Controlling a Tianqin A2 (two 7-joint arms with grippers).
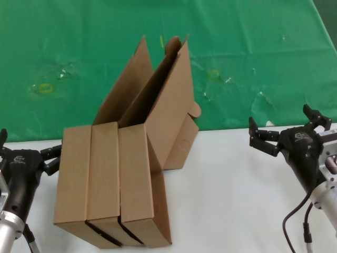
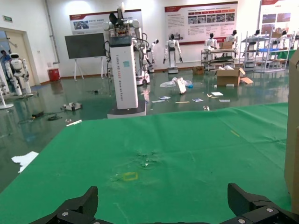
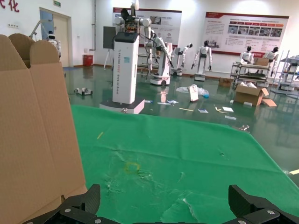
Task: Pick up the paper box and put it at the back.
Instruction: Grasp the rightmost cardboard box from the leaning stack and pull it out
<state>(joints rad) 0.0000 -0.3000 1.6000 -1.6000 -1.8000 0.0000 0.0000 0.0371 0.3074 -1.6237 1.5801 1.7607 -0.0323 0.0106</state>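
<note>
Three brown cardboard mailer boxes stand side by side on the white table near the front: left, middle, right. Their open lids lean up toward the green cloth at the back. My left gripper is open and empty just left of the boxes. My right gripper is open and empty, well to the right of them. In the right wrist view a lid stands close beside my open right gripper. In the left wrist view my open gripper faces the green cloth, with a box edge at the side.
The white tabletop lies between the boxes and my right arm. The green cloth has creases and yellowish marks. Beyond the table, the wrist views show a hall with a white robot stand and other robots.
</note>
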